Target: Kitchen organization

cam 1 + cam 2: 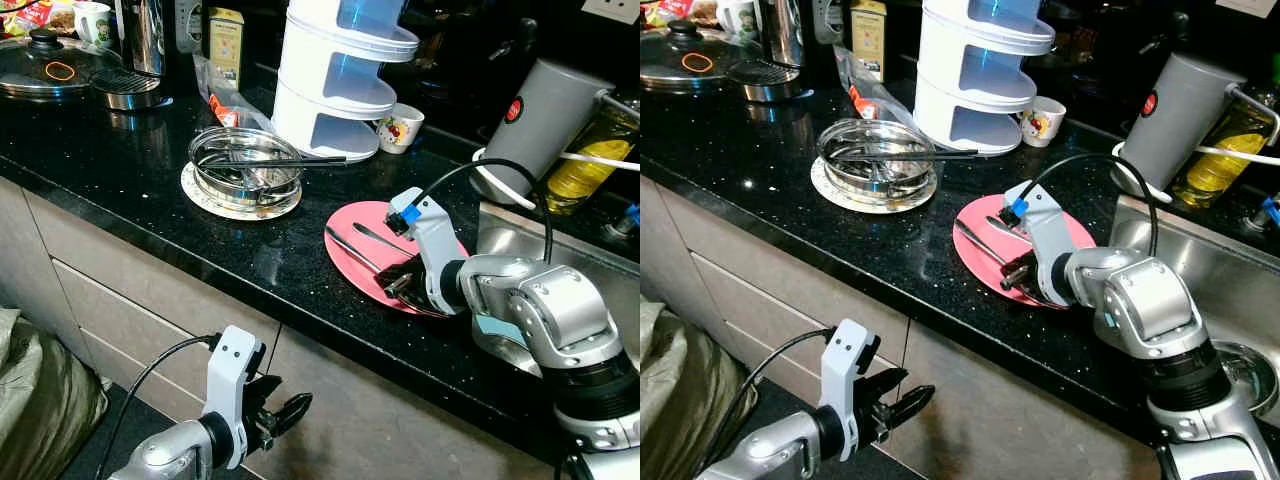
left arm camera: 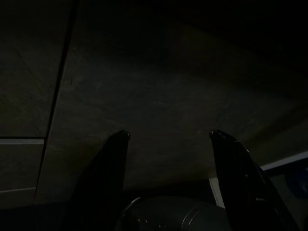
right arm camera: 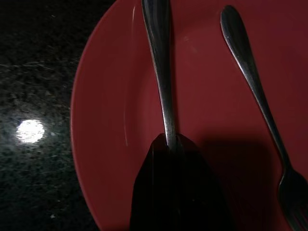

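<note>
Pink plate lies on the black countertop, holding two pieces of cutlery. Right gripper is clamped on one utensil handle; a fork lies beside it. Left gripper, fingers spread, hangs below the counter edge. Beyond the plate, a metal bowl containing metal utensils sits on a saucer.
</note>
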Available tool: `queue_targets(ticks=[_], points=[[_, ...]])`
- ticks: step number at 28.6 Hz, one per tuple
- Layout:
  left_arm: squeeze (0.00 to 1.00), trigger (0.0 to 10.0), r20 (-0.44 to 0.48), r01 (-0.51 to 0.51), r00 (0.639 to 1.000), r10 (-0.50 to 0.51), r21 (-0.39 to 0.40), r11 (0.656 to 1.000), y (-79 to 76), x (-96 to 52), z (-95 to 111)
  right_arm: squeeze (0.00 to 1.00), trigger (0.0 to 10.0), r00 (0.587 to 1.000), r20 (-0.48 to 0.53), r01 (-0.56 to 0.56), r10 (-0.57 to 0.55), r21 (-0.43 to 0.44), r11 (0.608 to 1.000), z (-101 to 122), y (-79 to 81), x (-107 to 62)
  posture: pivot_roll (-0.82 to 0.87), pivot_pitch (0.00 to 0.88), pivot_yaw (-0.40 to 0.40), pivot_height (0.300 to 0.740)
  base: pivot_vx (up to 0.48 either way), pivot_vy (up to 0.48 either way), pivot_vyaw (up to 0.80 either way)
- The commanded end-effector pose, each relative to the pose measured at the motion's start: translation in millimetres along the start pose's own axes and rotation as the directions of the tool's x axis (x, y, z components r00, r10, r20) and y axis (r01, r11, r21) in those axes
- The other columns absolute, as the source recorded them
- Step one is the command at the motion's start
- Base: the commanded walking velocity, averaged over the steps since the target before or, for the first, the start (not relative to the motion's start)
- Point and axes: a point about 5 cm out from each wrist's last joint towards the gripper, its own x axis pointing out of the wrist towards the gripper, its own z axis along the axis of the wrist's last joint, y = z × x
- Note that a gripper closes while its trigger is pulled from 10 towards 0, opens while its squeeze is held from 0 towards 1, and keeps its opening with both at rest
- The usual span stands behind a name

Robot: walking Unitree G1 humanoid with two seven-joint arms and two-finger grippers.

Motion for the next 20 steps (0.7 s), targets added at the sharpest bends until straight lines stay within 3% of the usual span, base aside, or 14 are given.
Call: queue_targets(ticks=[1, 4, 5, 6, 7, 8, 9, 13, 16, 17, 20], points=[[0.0, 10.0, 0.001, 0.018, 1.0, -0.018, 0.0, 1.0, -4.0, 1.3, 2, 0.0, 0.0, 0.996, -0.091, 0.015, -0.012, 0.039, 0.999, -20, -2.4, 6.3, 0.14, 0.0, -0.201, 0.74, 0.0, 0.0, 0.0], [0.0, 10.0, 0.001, 0.018, 1.0, -0.018, 0.0, 1.0, -4.0, 1.3, 2, 0.0, 0.0, 0.996, -0.086, 0.019, -0.015, 0.041, 0.999, -19, -2.6, 6.6, 0.14, 0.0, -0.202, 0.74, 0.0, 0.0, 0.0], [0.0, 10.0, 0.0, 0.021, 1.0, -0.021, 0.001, 1.0, -4.2, 1.5, 2, 0.0, 0.0, 0.998, -0.051, 0.026, -0.023, 0.051, 0.998, -17, -3.9, 7.4, 0.14, 0.0, -0.204, 0.74, 0.0, 0.0, 0.0], [0.0, 10.0, 0.0, 0.027, 1.0, -0.027, 0.002, 1.0, -4.5, 2.5, 2, 0.0, 0.0, 0.996, 0.077, 0.041, -0.047, 0.087, 0.995, -3, -9.1, 7.3, 0.14, 0.0, -0.203, 0.74, 0.0, 0.0, 0.0], [0.0, 10.0, 0.0, 0.027, 1.0, -0.027, 0.002, 1.0, -4.5, 2.5, 2, 0.0, 0.0, 0.996, 0.077, 0.041, -0.047, 0.087, 0.995, -3, -9.1, 7.3, 0.14, 0.0, -0.203, 0.74, 0.0, 0.0, 0.0], [0.0, 10.0, 0.001, 0.032, 0.999, -0.032, 0.004, 0.999, -4.7, 3.0, 3, 0.0, 0.0, 0.968, 0.24, 0.037, -0.07, 0.138, 0.99, 17, -14.8, 2.5, 0.14, 0.0, -0.203, 0.74, 0.0, 0.0, 0.0], [0.0, 10.0, 0.001, 0.033, 0.999, -0.033, 0.005, 0.999, -4.8, 3.0, 3, 0.0, 0.0, 0.952, 0.297, 0.026, -0.073, 0.159, 0.987, 24, -16.4, 0.1, 0.14, 0.0, -0.203, 0.74, 0.0, 0.0, 0.0], [0.0, 10.0, 0.003, 0.036, 0.999, -0.036, 0.005, 0.999, -4.6, 3.0, 3, 0.0, 0.0, 0.912, 0.401, 0.008, -0.079, 0.176, 0.984, 35, -18.1, -6.6, 0.14, 0.0, -0.201, 0.74, 0.0, 0.0, 0.0], [0.0, 10.0, 0.009, 0.101, 0.995, -0.101, 0.029, 0.995, -10.0, 2.7, 7, 0.0, 0.0, 0.819, 0.568, -0.035, -0.087, 0.2, 0.979, 53, -20.1, -23.8, 0.13, 0.0, -0.2, 0.74, 0.0, 0.0, 0.0], [0.0, 10.0, 0.008, 0.167, 0.986, -0.167, 0.033, 0.985, -16.3, 1.1, 8, 0.0, 3.1, 0.795, 0.599, -0.048, -0.095, 0.218, 0.975, 56, -21.6, -28.0, 0.13, 0.0, -0.2, 0.74, 0.0, 0.0, -0.68], [0.0, 10.0, 0.015, 0.239, 0.971, -0.239, 0.031, 0.971, -23.4, -1.2, 10, 0.0, 2.5, 0.784, 0.612, -0.051, -0.105, 0.232, 0.971, 57, -23.6, -30.2, 0.13, 0.0, -0.2, 0.74, 0.0, 0.0, -0.68]])
